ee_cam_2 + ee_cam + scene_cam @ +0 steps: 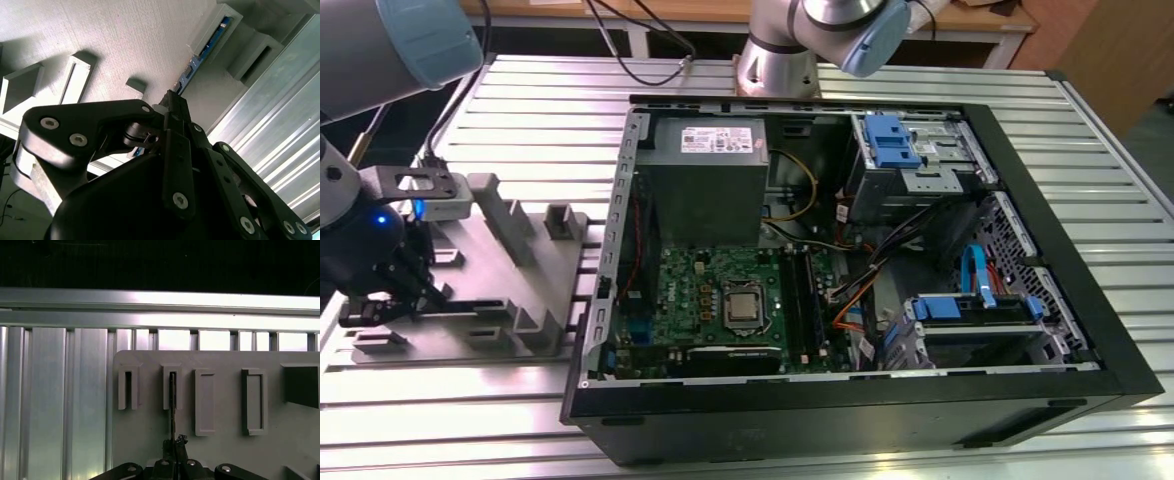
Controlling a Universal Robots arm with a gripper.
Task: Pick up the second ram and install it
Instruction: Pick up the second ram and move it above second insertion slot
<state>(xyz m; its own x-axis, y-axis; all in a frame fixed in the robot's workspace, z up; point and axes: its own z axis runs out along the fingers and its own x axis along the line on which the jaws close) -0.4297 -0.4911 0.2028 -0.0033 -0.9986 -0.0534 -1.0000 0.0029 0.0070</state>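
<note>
The second ram point(172, 405) is a thin dark stick standing on edge, with its far end in a narrow slot of the grey fixture plate point(220, 450). In the second wrist view the second ram point(192, 67) shows a blue-green edge running from that slot to the fingers. My gripper point(173, 444) is shut on the ram's near end, its black fingers pinching both faces. In the exterior view the gripper point(384, 305) hangs low over the fixture plate point(480, 260), at the exterior view's left. The open computer case point(854, 400) with its green motherboard point(720, 290) lies to the right.
Raised grey holders point(500, 225) stand on the fixture plate beside my gripper. The case walls rise above the ribbed aluminium table point(520, 110). Inside are a grey power supply point(707, 150), blue drive cages point(887, 140) and orange and blue cables point(854, 295). Another arm's base point(781, 50) stands behind the case.
</note>
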